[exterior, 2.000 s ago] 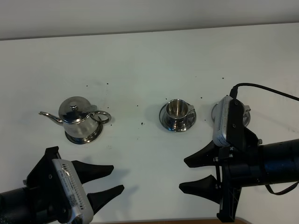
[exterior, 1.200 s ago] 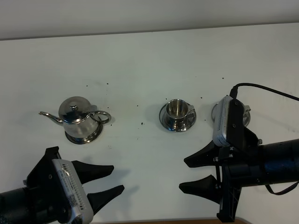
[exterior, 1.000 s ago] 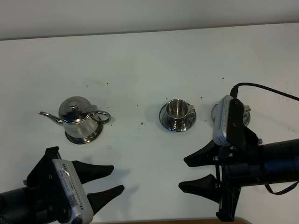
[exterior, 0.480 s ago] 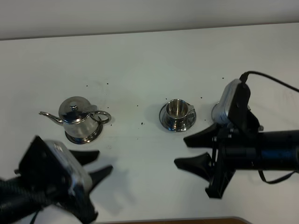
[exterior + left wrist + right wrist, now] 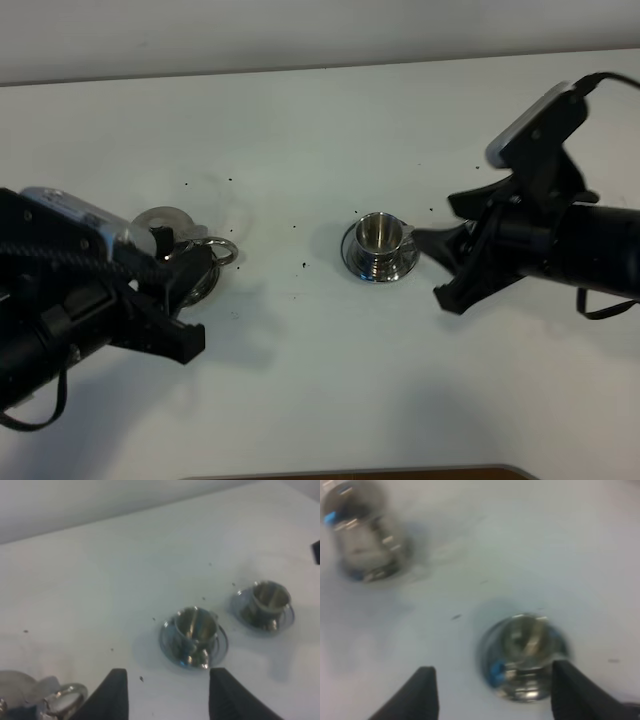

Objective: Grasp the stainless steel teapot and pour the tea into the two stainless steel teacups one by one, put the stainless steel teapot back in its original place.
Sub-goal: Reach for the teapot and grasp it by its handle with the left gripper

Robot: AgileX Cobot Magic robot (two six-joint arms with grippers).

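One teapot (image 5: pixel 155 218), two teacups (image 5: pixel 192 625) (image 5: pixel 270 597) (on saucers (image 5: pixel 220 645))

The black left arm (image 5: pixel 60 310) enters the high view from about 8 o'clock and lies nearly level, with the silver-grey camera housing (image 5: pixel 80 215) on top of its wrist. Its black two-fingered left end effector (image 5: pixel 167 677) points toward 3 o'clock, with the fingers (image 5: pixel 115 695) partly open and holding nothing (in the high view the tips are hard to pick out from the dark body). The black right arm (image 5: pixel 590 255) comes in from 3 o'clock, wrist tipped downward. Its black two-fingered right end effector (image 5: pixel 435 222) points toward 9 o'clock, jaws partly open and gripping nothing.
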